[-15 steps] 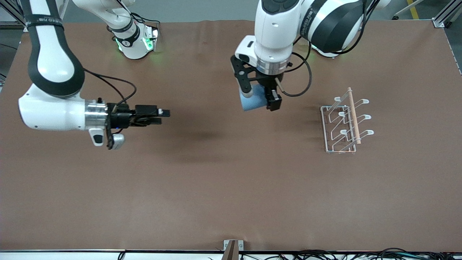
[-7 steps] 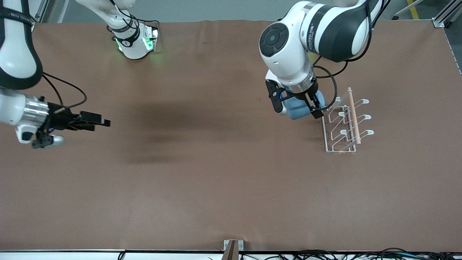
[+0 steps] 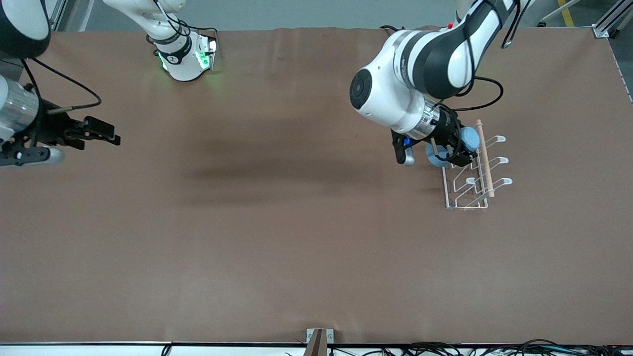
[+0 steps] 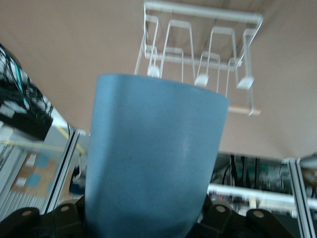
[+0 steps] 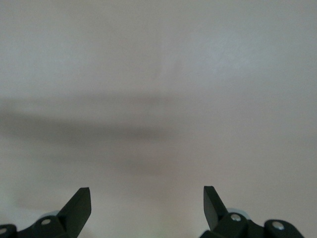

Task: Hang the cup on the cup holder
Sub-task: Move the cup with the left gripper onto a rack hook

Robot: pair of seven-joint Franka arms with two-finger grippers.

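Left gripper [image 3: 451, 151] clamps the cup [image 3: 469, 138] by its sides over the rack [image 3: 467, 170] — light, rigid, likely slippery; right gripper [image 3: 101, 133] waits, fingers apart, empty.

left gripper [image 3: 452, 151]: jaws clamped, tilted | right gripper [image 3: 101, 133]: jaws apart, level

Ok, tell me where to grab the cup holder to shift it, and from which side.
Take the wooden top rod of the cup holder, coming straight down. It is the highest, straight part; prongs angle out beside it. The left gripper holds the cup there, so use the right gripper, probably.
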